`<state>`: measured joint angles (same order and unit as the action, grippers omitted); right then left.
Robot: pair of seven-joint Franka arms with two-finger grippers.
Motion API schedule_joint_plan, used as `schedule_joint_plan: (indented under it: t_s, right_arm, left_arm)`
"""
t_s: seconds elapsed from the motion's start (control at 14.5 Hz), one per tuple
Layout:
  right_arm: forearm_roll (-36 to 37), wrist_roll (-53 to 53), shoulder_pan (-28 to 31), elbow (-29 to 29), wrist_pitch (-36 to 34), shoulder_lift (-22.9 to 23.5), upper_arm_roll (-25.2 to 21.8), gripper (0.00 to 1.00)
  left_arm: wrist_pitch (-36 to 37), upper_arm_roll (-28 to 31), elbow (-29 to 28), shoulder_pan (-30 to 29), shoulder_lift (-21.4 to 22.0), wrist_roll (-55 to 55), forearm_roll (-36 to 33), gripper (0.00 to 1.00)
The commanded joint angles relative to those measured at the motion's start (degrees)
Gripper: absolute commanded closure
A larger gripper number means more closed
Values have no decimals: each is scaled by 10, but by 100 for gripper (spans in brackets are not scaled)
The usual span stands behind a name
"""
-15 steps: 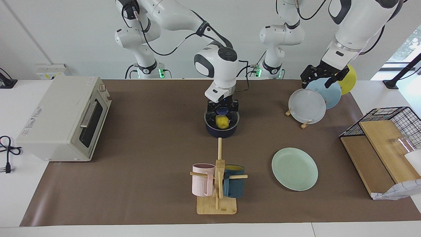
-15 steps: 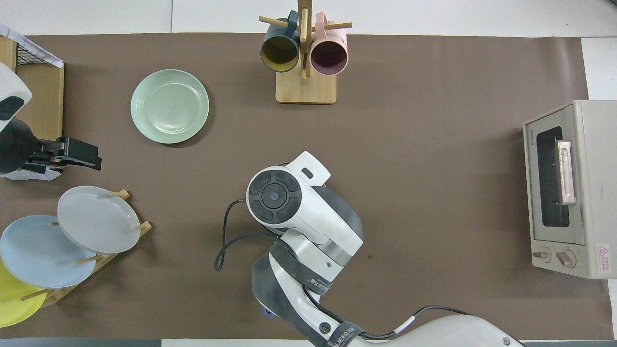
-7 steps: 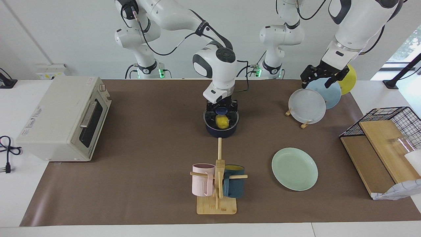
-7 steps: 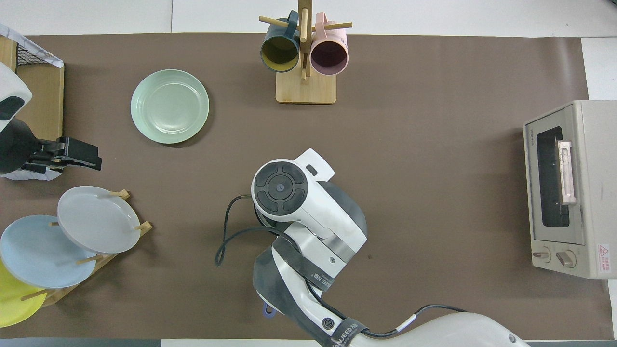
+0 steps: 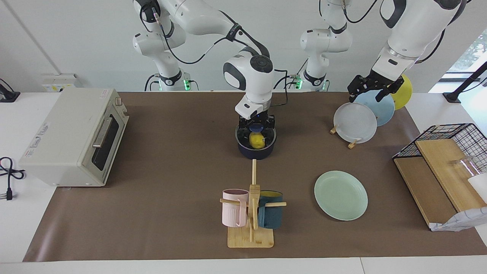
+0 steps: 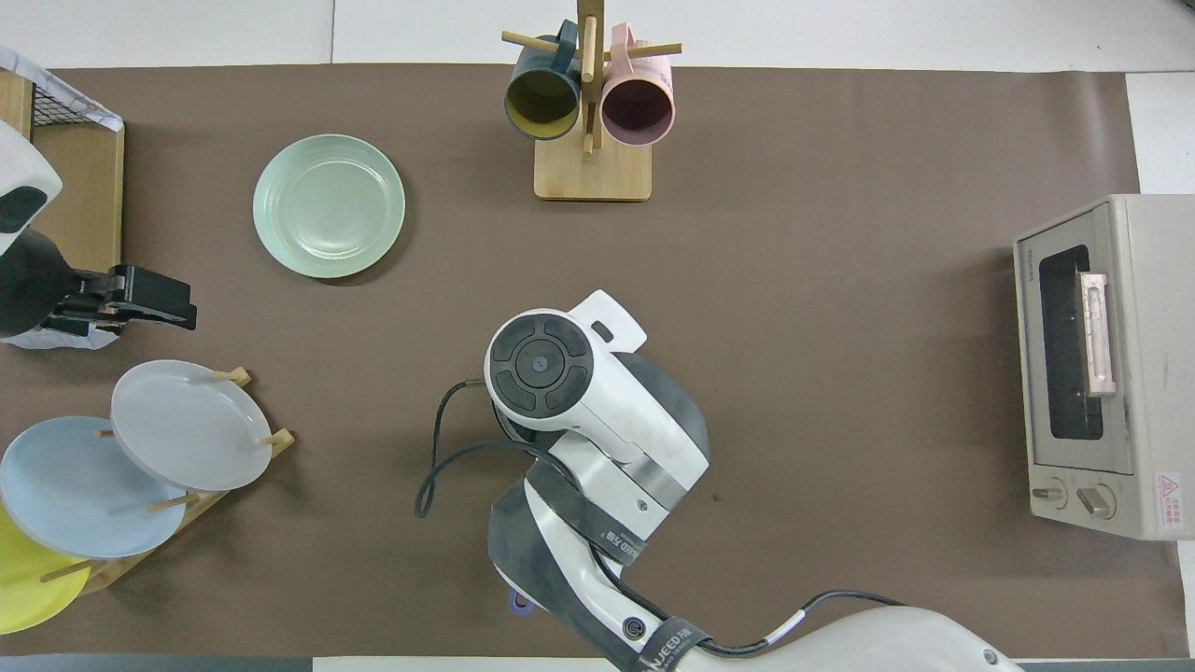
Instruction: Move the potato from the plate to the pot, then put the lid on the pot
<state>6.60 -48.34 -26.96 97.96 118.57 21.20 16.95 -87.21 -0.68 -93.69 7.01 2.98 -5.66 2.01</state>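
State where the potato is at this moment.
In the facing view the potato lies inside the pot mid-table, under the glass lid, nearer the robots than the mug rack.

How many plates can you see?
4: the mint-green plate lies flat on the table; white, light blue and yellow plates stand in the rack. None seem hidden.

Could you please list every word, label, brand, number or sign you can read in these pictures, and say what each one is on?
"UFEED": partly covered print on the black strap around the right arm's cable, overhead view.
Red warning triangle: sticker on the toaster oven, beside its knobs; its print is too small to read.
Brand line at the oven's front edge: too small to read.
Label on the oven's top, facing view: too blurred to read.
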Motion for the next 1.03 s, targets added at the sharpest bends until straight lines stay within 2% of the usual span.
schedule_joint_plan:
  t_s: [0.0,0.41,0.48,0.62,0.69,0.76,0.83,0.89,0.96]
  right_arm:
    - [-8,-10,4,-1,-3,11,4,80]
    - [0,-7,2,8,3,15,4,80]
    - [0,-7,2,8,6,15,4,75]
    - [0,-8,2,8,9,15,4,44]
    - [0,-7,2,8,9,15,4,37]
    - [0,-7,2,8,9,15,4,23]
    - [0,-7,2,7,8,15,4,4]
    - [0,-8,2,7,8,15,4,0]
    - [1,-8,2,5,6,15,4,0]
  left_arm:
    - [-2,-3,-3,-6,3,-6,0,0]
    - [-2,-4,-3,-6,3,-6,0,0]
    - [-2,-4,-3,-6,3,-6,0,0]
    - [-2,-4,-3,-6,3,-6,0,0]
    - [-2,-3,-3,-6,3,-6,0,0]
    - [-2,-4,-3,-6,3,-6,0,0]
    - [-2,-4,-3,-6,3,-6,0,0]
    - [-2,-3,-3,-6,3,-6,0,0]
    - [-2,-4,-3,-6,3,-6,0,0]
